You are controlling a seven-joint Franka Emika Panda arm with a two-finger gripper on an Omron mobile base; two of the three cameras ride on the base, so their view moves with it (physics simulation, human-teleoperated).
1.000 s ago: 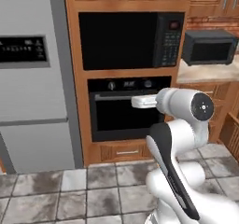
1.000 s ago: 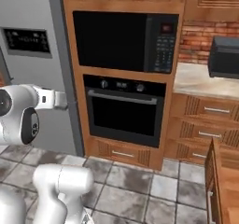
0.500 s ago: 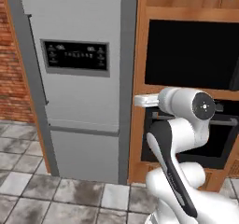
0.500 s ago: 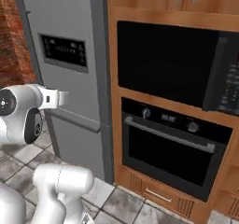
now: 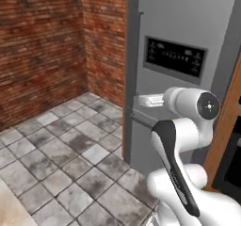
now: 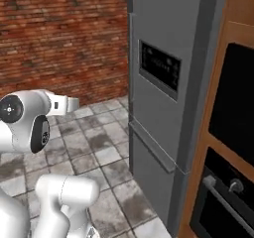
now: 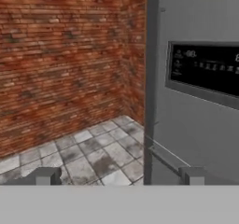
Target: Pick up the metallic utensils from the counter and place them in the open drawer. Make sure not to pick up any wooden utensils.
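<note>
A: Claw first: how does it stand?

B: Released. In the hand view its two grey fingertips rise well apart at the bottom, with nothing between them. The arm holds it out level, above the floor.

A: What lies ahead of the claw?

B: A grey fridge, straight ahead and to the right side of the hand view. Its dark control panel sits higher than the claw, and a horizontal bar handle runs across the door just beyond the right fingertip. The claw touches neither.

A: And to the other side?

B: A red brick wall, farther off, meeting a second brick face in a corner beside the fridge. Below and ahead of the claw spreads a floor of grey mottled tiles.

A: Anything past the fridge?

B: In the right base view, wooden cabinetry stands on the far side of the fridge from the claw, holding a black oven with a bar handle and knobs.

A: Where are the metallic utensils, the counter and the drawer?

B: That cannot be told; the cameras face the fridge and the brick corner.
</note>
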